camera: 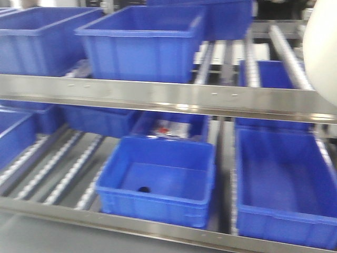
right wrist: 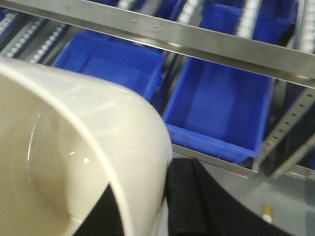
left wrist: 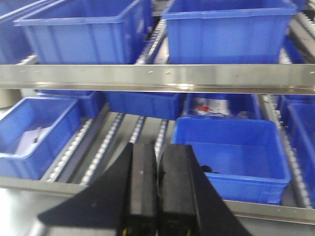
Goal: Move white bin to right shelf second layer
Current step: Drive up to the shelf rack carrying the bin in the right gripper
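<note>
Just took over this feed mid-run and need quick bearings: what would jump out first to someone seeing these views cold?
The glossy white bin fills the right wrist view, its rim clamped in the right gripper, and shows at the front view's upper right edge. Behind it, blue crates crowd both roller tiers of the steel rack. The left gripper hangs empty before the lower tier, jaws together.

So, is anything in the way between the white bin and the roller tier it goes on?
The white bin, in the right claw, hangs at the upper tier's right end. Only the front rail lies between; a blue crate sits farther back there. The lower tier's right slot holds a large blue crate.
</note>
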Controlling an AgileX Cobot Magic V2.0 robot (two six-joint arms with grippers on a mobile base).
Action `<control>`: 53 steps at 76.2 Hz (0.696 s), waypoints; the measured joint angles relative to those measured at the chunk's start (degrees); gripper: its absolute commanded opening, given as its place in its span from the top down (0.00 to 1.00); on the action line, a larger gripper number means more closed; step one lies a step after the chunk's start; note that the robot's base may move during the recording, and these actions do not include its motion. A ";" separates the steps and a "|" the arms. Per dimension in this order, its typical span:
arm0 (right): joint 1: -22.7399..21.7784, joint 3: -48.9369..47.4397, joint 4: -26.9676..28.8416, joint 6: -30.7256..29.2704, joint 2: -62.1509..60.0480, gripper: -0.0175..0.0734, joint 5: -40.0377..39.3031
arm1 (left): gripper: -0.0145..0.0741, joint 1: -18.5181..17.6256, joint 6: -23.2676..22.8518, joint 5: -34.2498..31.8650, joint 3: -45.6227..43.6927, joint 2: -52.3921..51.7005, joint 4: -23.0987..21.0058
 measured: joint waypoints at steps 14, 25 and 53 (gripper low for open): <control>0.00 0.00 0.00 0.00 0.00 0.75 0.00 | 0.74 0.00 0.00 0.00 0.00 0.00 0.00; 0.00 0.00 0.00 0.00 0.00 0.75 0.00 | 0.74 0.00 0.00 0.00 0.00 0.00 0.00; 0.00 0.00 0.00 0.00 0.00 0.75 0.00 | 0.74 0.00 0.00 0.00 0.00 0.00 0.00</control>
